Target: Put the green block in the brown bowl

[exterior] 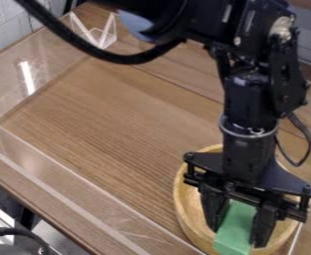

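My black gripper (pixel 242 221) hangs straight down over the brown bowl (pixel 191 211) at the lower right of the camera view. Its two fingers (pixel 217 212) are shut on the green block (pixel 234 239), a bright green bar held roughly flat between them. The block's near end covers part of the bowl's near rim in view, near the frame's bottom edge. Much of the bowl is hidden behind the gripper and cut off by the frame.
The bowl sits on a wooden tabletop (pixel 119 110) with long grain. A clear plastic wall (pixel 39 164) runs along the left and front edges. A clear stand (pixel 99 30) is at the back left. The black arm (pixel 258 80) rises above the bowl.
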Controlling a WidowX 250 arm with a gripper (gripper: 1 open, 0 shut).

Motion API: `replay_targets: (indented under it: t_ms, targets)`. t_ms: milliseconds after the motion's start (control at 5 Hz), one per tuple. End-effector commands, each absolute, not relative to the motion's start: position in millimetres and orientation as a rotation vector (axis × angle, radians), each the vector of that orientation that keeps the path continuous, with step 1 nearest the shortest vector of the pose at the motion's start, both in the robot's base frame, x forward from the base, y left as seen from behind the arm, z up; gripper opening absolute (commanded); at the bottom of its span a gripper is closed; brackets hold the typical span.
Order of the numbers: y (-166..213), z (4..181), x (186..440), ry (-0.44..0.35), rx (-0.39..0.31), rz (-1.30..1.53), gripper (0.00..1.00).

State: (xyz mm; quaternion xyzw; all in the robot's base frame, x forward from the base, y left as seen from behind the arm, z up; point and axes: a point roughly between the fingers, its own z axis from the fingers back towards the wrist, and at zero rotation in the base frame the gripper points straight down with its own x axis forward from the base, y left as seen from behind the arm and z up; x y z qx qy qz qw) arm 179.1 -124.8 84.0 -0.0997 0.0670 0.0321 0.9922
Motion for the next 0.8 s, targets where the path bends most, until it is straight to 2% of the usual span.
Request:
replay_targets:
  t_ms: [0, 600]
  targets:
    - [-125.9, 91.4, 186.2, 0.111, -0.220, 0.072, 0.00]
    - [-126.6, 91.7, 186.8, 0.123, -0.226, 0.074, 0.00]
